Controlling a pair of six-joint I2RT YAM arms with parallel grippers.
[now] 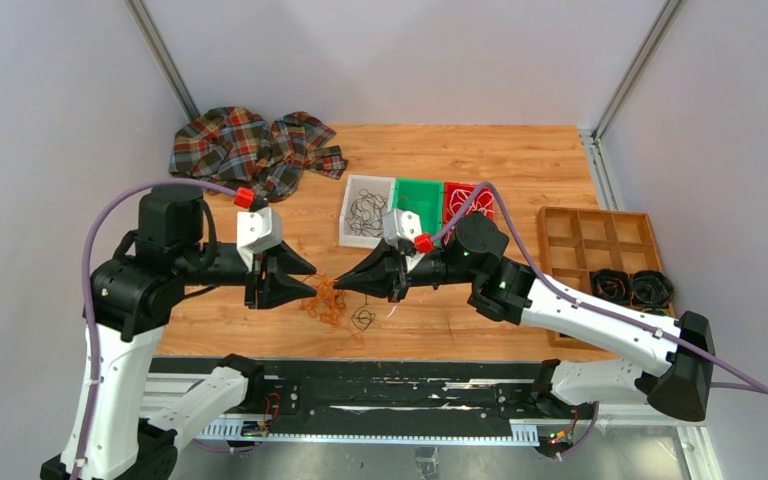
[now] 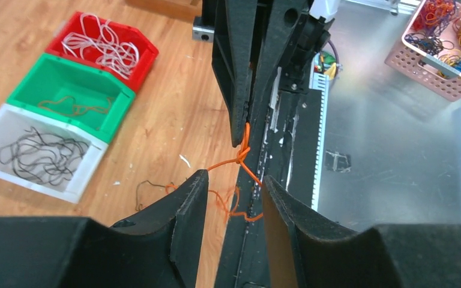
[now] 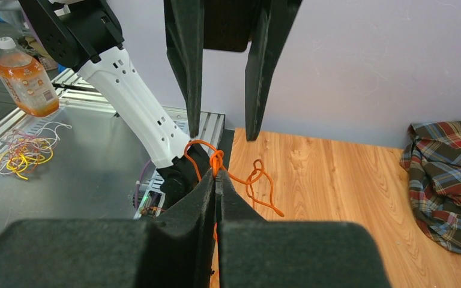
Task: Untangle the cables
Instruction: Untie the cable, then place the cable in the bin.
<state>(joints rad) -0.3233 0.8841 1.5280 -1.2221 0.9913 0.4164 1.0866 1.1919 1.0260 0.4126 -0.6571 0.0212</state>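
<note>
A black metal rail (image 1: 380,395) edges the wooden table (image 1: 520,170). Just beyond it, the right gripper (image 3: 216,175) is clamped tight on a knot in the orange cable (image 3: 217,157), which is raised off the wood. The left gripper (image 2: 234,180) faces it, fingers spread either side of the hanging strand. A black cable (image 1: 363,318) lies below. Farther back stand a white bin (image 1: 344,215), a green bin (image 1: 422,200) and a red bin (image 1: 450,190). A wooden tray (image 1: 600,235) holding dark coils (image 1: 632,288) sits right, a plaid cloth (image 1: 250,145) far left, and pale walls (image 1: 410,60) behind.

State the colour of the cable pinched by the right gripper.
Orange cable; best seen in the right wrist view.
</note>
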